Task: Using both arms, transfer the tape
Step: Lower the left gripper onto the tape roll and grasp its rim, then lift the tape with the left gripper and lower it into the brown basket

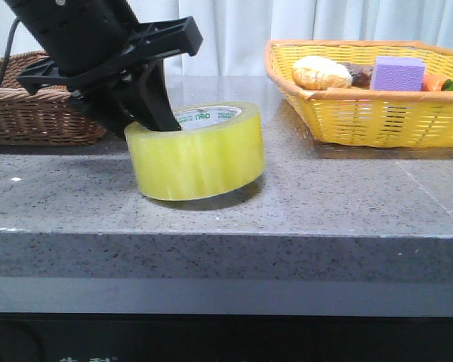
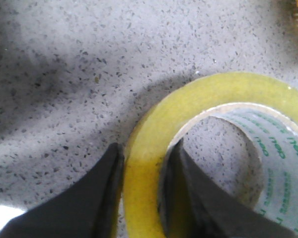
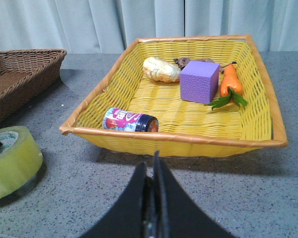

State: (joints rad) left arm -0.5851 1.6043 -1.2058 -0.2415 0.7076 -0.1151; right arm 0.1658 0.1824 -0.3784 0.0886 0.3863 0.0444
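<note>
The tape [image 1: 200, 154], a wide yellow translucent roll with a white core printed in green, sits slightly tilted on the grey stone table [image 1: 347, 204]. My left gripper [image 1: 152, 119] comes down from the upper left. It is shut on the roll's left wall, with one finger inside the core and one outside. In the left wrist view the tape [image 2: 223, 87] runs between the two dark fingers of the left gripper [image 2: 145, 148]. My right gripper [image 3: 153, 159] is shut and empty, well above the table in front of the yellow basket. The tape [image 3: 12, 161] lies far to its side.
A yellow wicker basket [image 1: 377, 113] stands at the back right. It holds a purple block [image 3: 198, 82], a bread roll [image 3: 161, 69], a carrot [image 3: 229, 82] and a can [image 3: 130, 120]. A brown wicker basket [image 1: 30, 113] stands at the back left. The table's front edge [image 1: 226, 235] is close.
</note>
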